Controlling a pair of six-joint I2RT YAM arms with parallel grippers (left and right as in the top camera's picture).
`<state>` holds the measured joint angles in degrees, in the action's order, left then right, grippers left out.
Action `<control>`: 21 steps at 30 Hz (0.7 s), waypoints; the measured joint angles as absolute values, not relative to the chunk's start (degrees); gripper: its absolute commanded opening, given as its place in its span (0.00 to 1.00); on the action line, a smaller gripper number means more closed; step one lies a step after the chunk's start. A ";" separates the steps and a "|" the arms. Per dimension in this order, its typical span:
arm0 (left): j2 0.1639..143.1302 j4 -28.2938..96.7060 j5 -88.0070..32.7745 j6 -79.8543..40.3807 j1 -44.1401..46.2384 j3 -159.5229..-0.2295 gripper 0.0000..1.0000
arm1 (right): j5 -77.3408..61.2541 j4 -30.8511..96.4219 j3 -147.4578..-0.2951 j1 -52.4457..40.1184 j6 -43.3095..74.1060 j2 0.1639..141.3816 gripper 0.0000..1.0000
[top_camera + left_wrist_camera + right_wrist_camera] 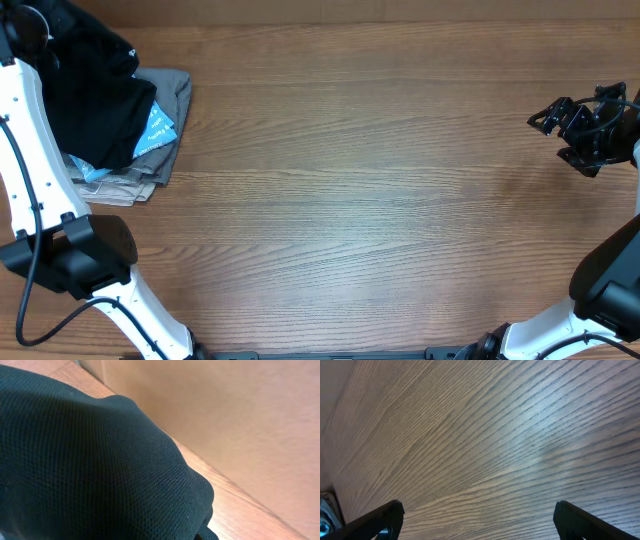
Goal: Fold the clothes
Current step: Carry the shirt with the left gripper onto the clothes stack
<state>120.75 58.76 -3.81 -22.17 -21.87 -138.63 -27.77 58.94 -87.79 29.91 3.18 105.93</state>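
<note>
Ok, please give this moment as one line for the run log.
stage: shirt not yet spread | shirt: bunched on pile | left gripper: shut, hidden in shirt, likely gripping | right gripper: open, empty, over table

T-shirt (90, 100) atop folded garments (170, 112), table (380, 200) far left

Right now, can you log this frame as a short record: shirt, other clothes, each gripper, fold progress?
shirt: black, bunched on the pile at far left
pile: grey and beige garments, plus a light-blue one
left gripper: shut, fingers hidden; black fabric fills its view, so probably gripping the shirt
right gripper: open, empty, above bare table
fold: shirt not yet spread or folded
</note>
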 measured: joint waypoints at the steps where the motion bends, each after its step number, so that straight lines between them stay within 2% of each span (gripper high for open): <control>1: 121.14 58.76 -3.62 -21.91 -22.15 -138.63 0.04 | -27.77 58.96 -87.79 29.91 3.18 105.93 1.00; 12: 122.19 67.37 -1.87 -19.22 -23.73 -137.49 0.04 | -27.66 58.92 -87.79 29.91 3.18 105.93 1.00; 21: 122.17 69.43 -0.78 -20.08 -24.34 -127.94 0.04 | -27.66 58.96 -87.79 29.91 3.20 105.93 1.00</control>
